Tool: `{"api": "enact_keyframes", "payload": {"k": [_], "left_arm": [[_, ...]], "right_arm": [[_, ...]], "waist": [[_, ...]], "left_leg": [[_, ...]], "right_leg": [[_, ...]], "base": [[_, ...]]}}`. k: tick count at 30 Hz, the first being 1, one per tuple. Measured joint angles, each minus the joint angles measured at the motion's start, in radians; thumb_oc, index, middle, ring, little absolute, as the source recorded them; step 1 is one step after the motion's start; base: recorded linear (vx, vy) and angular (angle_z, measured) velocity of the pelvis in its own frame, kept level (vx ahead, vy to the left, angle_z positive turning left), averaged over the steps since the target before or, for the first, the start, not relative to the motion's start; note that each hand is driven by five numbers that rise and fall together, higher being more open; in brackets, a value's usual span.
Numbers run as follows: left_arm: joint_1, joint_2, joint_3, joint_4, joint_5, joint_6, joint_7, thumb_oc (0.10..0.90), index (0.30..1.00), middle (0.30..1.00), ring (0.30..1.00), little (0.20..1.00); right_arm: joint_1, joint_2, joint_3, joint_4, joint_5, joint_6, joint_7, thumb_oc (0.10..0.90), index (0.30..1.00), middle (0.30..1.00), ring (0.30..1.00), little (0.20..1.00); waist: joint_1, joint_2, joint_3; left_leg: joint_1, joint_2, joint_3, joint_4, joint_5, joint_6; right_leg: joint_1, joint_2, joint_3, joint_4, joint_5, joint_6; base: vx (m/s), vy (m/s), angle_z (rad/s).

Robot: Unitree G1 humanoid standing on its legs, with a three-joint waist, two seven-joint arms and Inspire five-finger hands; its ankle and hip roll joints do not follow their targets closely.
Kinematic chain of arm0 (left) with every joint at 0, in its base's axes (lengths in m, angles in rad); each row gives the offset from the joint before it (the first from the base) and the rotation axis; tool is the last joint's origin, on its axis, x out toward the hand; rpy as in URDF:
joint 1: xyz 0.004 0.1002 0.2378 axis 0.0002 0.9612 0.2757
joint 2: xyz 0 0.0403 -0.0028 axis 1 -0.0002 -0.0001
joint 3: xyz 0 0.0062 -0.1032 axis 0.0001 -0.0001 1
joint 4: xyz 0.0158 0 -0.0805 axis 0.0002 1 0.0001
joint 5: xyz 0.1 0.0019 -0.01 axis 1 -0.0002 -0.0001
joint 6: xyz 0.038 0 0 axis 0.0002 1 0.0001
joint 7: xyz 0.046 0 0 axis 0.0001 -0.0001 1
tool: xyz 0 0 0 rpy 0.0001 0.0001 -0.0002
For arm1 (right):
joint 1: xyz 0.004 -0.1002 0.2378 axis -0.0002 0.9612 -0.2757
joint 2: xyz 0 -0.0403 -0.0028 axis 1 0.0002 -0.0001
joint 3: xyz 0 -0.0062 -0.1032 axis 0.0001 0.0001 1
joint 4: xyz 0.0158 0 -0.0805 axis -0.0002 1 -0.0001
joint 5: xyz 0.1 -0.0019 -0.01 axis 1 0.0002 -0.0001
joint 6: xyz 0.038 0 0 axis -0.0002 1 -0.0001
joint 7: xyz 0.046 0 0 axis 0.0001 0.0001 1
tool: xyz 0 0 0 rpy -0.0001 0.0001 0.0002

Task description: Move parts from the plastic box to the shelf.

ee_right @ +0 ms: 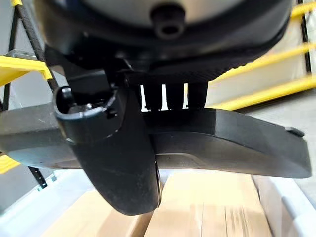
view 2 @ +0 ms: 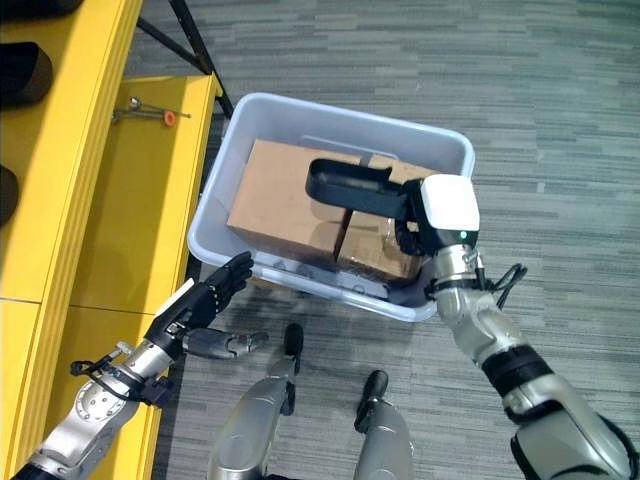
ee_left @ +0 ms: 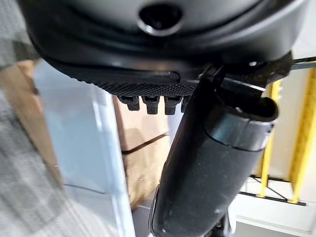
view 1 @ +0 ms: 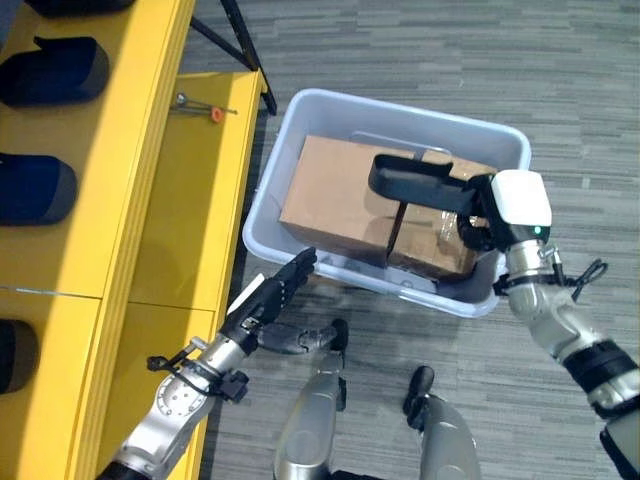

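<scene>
Left eye view: right hand (view 1: 478, 215) grips black part (view 1: 412, 180) above plastic box (view 1: 400, 118).

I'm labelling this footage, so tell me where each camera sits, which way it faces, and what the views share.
Left eye view: on the head, looking down at the plastic box, yellow shelf and both arms.
Right eye view: beside it, same scene; right hand grips a black part.
Left wrist view: along the open left hand toward the box wall.
Right wrist view: along the right hand, thumb over the part, above cardboard boxes.
Shared: all show the box.
</scene>
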Motion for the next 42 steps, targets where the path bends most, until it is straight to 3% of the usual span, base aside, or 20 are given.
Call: {"api": "enact_keyframes", "payload": {"k": [4, 6, 8, 10, 11, 13, 16, 23, 28, 35, 42], "left_arm": [[0.025, -0.001, 0.059, 0.001, 0.069, -0.010, 0.022, 0.900, 1.000, 1.000, 1.000, 1.000], [0.048, 0.000, 0.103, -0.001, 0.086, -0.033, 0.041, 0.900, 1.000, 1.000, 1.000, 1.000], [0.040, 0.001, 0.142, -0.001, 0.116, -0.041, 0.068, 0.900, 1.000, 1.000, 1.000, 1.000], [0.020, -0.004, 0.147, -0.001, 0.149, -0.042, 0.067, 0.900, 1.000, 1.000, 1.000, 1.000], [0.025, -0.014, 0.147, -0.001, 0.153, -0.042, 0.067, 0.900, 1.000, 1.000, 1.000, 1.000], [0.034, -0.046, 0.147, 0.002, 0.191, -0.043, 0.071, 0.900, 1.000, 1.000, 1.000, 1.000], [0.044, -0.047, 0.144, 0.003, 0.270, -0.056, 0.095, 0.900, 1.000, 1.000, 1.000, 1.000], [0.039, -0.011, 0.175, 0.005, 0.492, -0.158, 0.219, 0.900, 1.000, 1.000, 1.000, 1.000], [-0.011, 0.057, 0.175, 0.005, 0.635, -0.234, 0.297, 0.900, 1.000, 1.000, 1.000, 1.000], [-0.074, 0.184, 0.178, 0.005, 0.821, -0.278, 0.435, 0.900, 1.000, 1.000, 1.000, 1.000], [-0.121, 0.205, 0.153, 0.000, 0.814, -0.308, 0.443, 0.900, 1.000, 1.000, 1.000, 1.000]], "right_arm": [[0.105, 0.000, -0.044, -0.132, 0.084, 0.002, 0.160, 0.400, 0.300, 0.300, 0.300, 0.300], [0.160, -0.005, -0.054, -0.232, 0.108, 0.008, 0.231, 0.400, 0.300, 0.300, 0.300, 0.300], [0.185, 0.016, -0.058, -0.299, 0.124, 0.012, 0.284, 0.400, 0.300, 0.300, 0.300, 0.300], [0.186, 0.026, -0.089, -0.308, 0.125, 0.024, 0.330, 0.400, 0.300, 0.300, 0.300, 0.300], [0.186, 0.026, -0.109, -0.308, 0.124, 0.033, 0.347, 0.400, 0.300, 0.300, 0.300, 0.300], [0.186, 0.028, -0.135, -0.306, 0.145, 0.045, 0.385, 0.400, 0.300, 0.300, 0.300, 0.300], [0.187, 0.032, -0.135, -0.304, 0.167, 0.045, 0.432, 0.400, 0.300, 0.300, 0.300, 0.300], [0.245, 0.023, -0.133, -0.351, 0.202, 0.059, 0.578, 0.400, 0.300, 0.300, 0.300, 0.300], [0.242, 0.010, -0.131, -0.406, 0.213, 0.081, 0.668, 0.400, 0.300, 0.300, 0.300, 0.300], [0.235, -0.083, -0.122, -0.488, 0.241, 0.103, 0.812, 0.400, 0.300, 0.300, 0.300, 0.300], [0.176, -0.108, -0.080, -0.515, 0.246, 0.108, 0.840, 0.400, 0.300, 0.300, 0.300, 0.300]], "waist": [[-0.009, -0.009, -0.004], [-0.022, -0.036, -0.020], [-0.030, -0.092, -0.070], [-0.031, -0.124, -0.113], [-0.033, -0.127, -0.140], [-0.035, -0.127, -0.156], [-0.042, -0.133, -0.193], [-0.081, -0.130, -0.237], [-0.110, -0.129, -0.238], [-0.122, -0.131, -0.246], [-0.156, -0.134, -0.253]], "left_leg": [[0.077, 0.002, -0.001, -0.034, 0.000, -0.004], [0.109, 0.002, -0.001, -0.039, -0.006, -0.007], [0.128, 0.006, 0.007, -0.040, -0.018, -0.012], [0.166, 0.003, 0.009, -0.043, -0.032, -0.014], [0.175, 0.002, 0.011, -0.047, -0.035, -0.014], [0.213, -0.001, 0.013, -0.058, -0.040, -0.016], [0.215, 0.002, 0.015, -0.058, -0.044, -0.018], [0.228, 0.007, 0.020, -0.059, -0.050, -0.020], [0.240, 0.007, 0.032, -0.059, -0.051, -0.019], [0.242, 0.009, 0.052, -0.059, -0.052, -0.019], [0.265, 0.011, 0.072, -0.059, -0.060, -0.020]], "right_leg": [[0.092, 0.009, -0.007, -0.065, 0.015, 0.010], [0.138, 0.011, -0.011, -0.095, 0.017, 0.012], [0.176, 0.018, -0.019, -0.136, 0.022, 0.012], [0.238, 0.021, -0.021, -0.194, 0.035, 0.016], [0.258, 0.024, -0.022, -0.224, 0.046, 0.018], [0.317, 0.029, -0.023, -0.281, 0.068, 0.020], [0.324, 0.035, -0.022, -0.303, 0.077, 0.019], [0.338, 0.042, -0.002, -0.317, 0.087, 0.017], [0.358, 0.043, 0.006, -0.347, 0.105, 0.018], [0.353, 0.043, 0.030, -0.356, 0.119, 0.018], [0.371, 0.043, 0.047, -0.376, 0.126, 0.018]], "base": [[0.05, -0.026, 0.02], [0.06, -0.027, 0.03], [0.09, -0.040, -0.04], [0.07, -0.035, -0.02], [0.05, -0.038, -0.02], [0.02, -0.044, -0.01], [0.00, -0.027, -0.03], [0.00, -0.034, -0.05], [0.01, -0.019, -0.06], [0.01, -0.014, -0.08], [0.01, 0.005, -0.08]]}}
